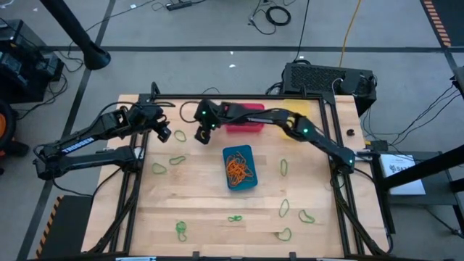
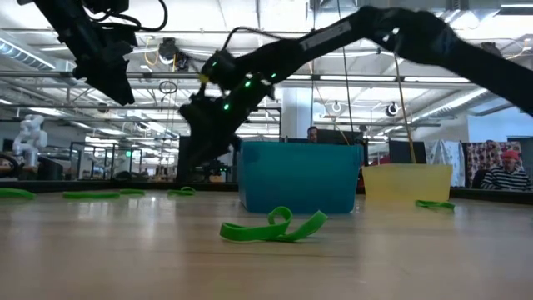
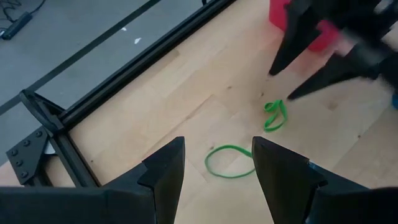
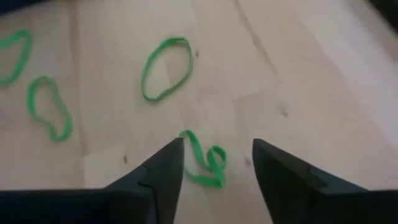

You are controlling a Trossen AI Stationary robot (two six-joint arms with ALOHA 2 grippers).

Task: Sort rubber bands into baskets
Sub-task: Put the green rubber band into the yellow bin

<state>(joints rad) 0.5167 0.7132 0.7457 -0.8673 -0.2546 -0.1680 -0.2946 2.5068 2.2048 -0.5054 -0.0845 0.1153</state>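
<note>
My right gripper (image 1: 202,136) is open, low over the far-left part of the table. A twisted green rubber band (image 4: 206,159) lies flat between and just ahead of its fingers (image 4: 163,163); it also shows in the left wrist view (image 3: 275,116). My left gripper (image 1: 162,131) is open and raised, beside a round green band (image 3: 229,161) that lies on the wood. The blue basket (image 1: 240,167) at mid-table holds orange bands (image 1: 238,170). The red basket (image 1: 245,118) stands at the far edge, with the yellow basket (image 2: 408,183) to its right. Several more green bands (image 1: 284,167) lie scattered.
Black frame rails (image 1: 217,99) edge the table on its far side and both flanks. A green band (image 2: 275,227) lies near the front edge. More green bands lie left of the blue basket (image 1: 177,160) and at the near right (image 1: 306,216). People show in the room behind (image 2: 500,171).
</note>
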